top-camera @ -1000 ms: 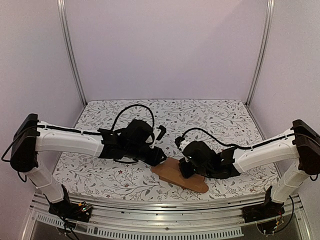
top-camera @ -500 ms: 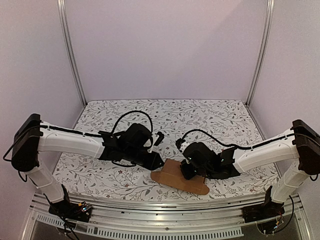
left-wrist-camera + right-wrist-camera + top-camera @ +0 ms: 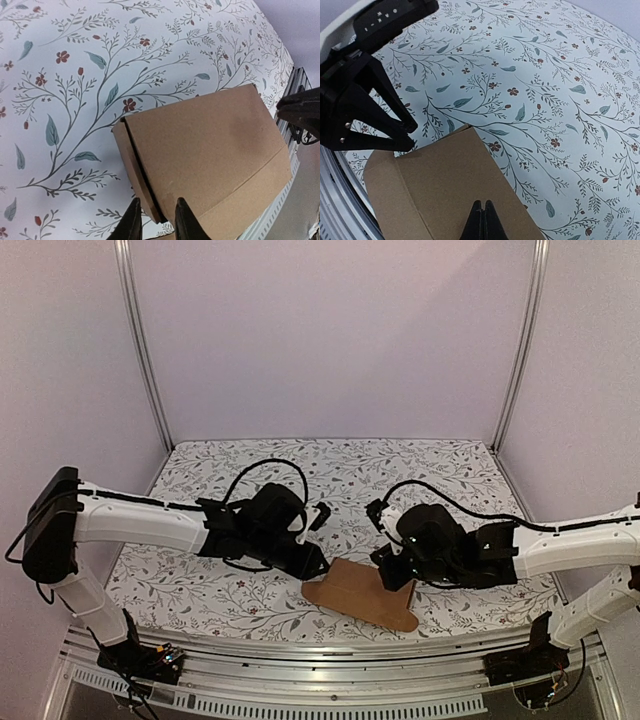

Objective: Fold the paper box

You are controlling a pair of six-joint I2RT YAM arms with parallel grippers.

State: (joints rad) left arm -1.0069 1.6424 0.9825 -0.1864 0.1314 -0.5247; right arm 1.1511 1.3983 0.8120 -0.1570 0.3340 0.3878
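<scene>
Folding the brown cardboard paper box (image 3: 360, 592)
Left tool (image 3: 155, 222) is partly open over its edge; the shut right tool (image 3: 482, 220) should press down gently.

Place: this is looking like a robotics lab cell, not a home or a shop.
Enclosure: plain lilac panels (image 3: 330, 340) are boxing in the back and sides, with aluminium posts (image 3: 140, 340) standing at the corners.
Bench: a floral cloth (image 3: 400, 465) is covering the table, and a slotted metal rail (image 3: 330, 675) is edging the near side.
Machinery: a left arm (image 3: 130, 520) and a right arm (image 3: 570, 545), white and black, are sitting mounted at that rail, with black cables (image 3: 262, 468) looping off them.
</scene>
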